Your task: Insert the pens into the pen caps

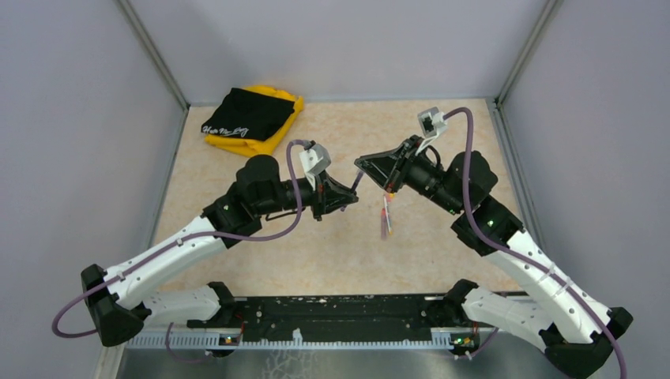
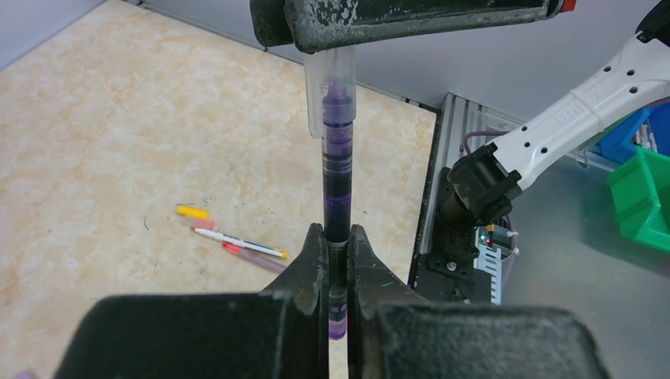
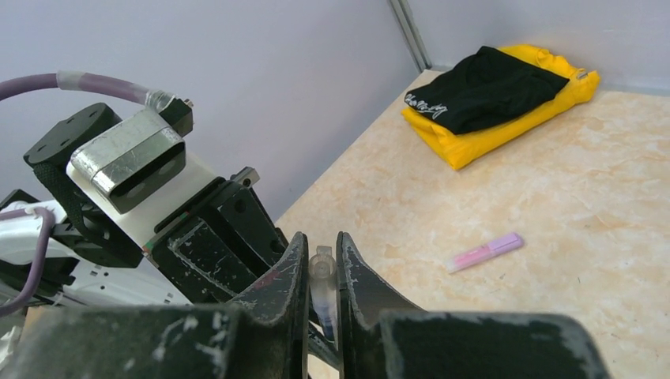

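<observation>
A dark purple-black pen (image 2: 337,181) is clamped near its rear end by my left gripper (image 2: 337,233), which is shut on it. Its front end sits inside a translucent pale pen cap (image 2: 330,83). My right gripper (image 3: 321,241) is shut on that cap (image 3: 322,272), fingers pressed to both sides. From above, the two grippers (image 1: 348,193) (image 1: 367,167) meet tip to tip over the table's middle. On the table lie a white pen with orange (image 2: 241,242), a pinkish-red pen (image 2: 254,257) and an orange-yellow cap (image 2: 192,212).
A black cloth on a yellow one (image 1: 251,117) lies in the back left corner. A short pink and lilac piece (image 3: 483,253) rests on the table beyond the right gripper. Green and blue bins (image 2: 641,189) stand off the table's front side.
</observation>
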{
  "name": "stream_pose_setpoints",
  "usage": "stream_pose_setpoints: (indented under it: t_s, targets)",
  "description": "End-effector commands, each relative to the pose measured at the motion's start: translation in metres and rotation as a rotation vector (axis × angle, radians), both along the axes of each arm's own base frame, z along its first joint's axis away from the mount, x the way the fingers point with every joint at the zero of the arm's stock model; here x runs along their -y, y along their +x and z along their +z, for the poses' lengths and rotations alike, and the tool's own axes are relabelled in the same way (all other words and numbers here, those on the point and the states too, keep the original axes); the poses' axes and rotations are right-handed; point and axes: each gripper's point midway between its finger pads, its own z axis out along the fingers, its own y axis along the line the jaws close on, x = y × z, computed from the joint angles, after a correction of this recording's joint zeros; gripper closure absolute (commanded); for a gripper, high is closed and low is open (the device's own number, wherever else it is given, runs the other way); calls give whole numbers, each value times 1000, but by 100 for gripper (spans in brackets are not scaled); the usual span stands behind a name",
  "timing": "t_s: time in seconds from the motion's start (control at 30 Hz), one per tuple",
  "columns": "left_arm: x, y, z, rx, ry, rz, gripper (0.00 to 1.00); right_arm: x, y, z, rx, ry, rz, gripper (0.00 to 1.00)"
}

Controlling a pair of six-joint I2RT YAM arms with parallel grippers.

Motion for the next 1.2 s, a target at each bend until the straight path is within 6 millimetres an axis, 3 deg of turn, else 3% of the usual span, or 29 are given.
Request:
stream_pose_setpoints:
  t_s: [0.0,0.27,0.57,1.17]
  targets:
    - [0,0,23,7,-56,14,100,-2,-2,-5,3,-1,19,97]
    - [-6,9,41,12,-132,89,100,-13,-3,-54,-65,-71,26,100]
    - [-3,15,67,48,-193,107,100,-33,-23,-112,-139,-209,60,100]
    - [-2,22,77,81,-193,128,100,-30,-59,-202,-250,-381,41,100]
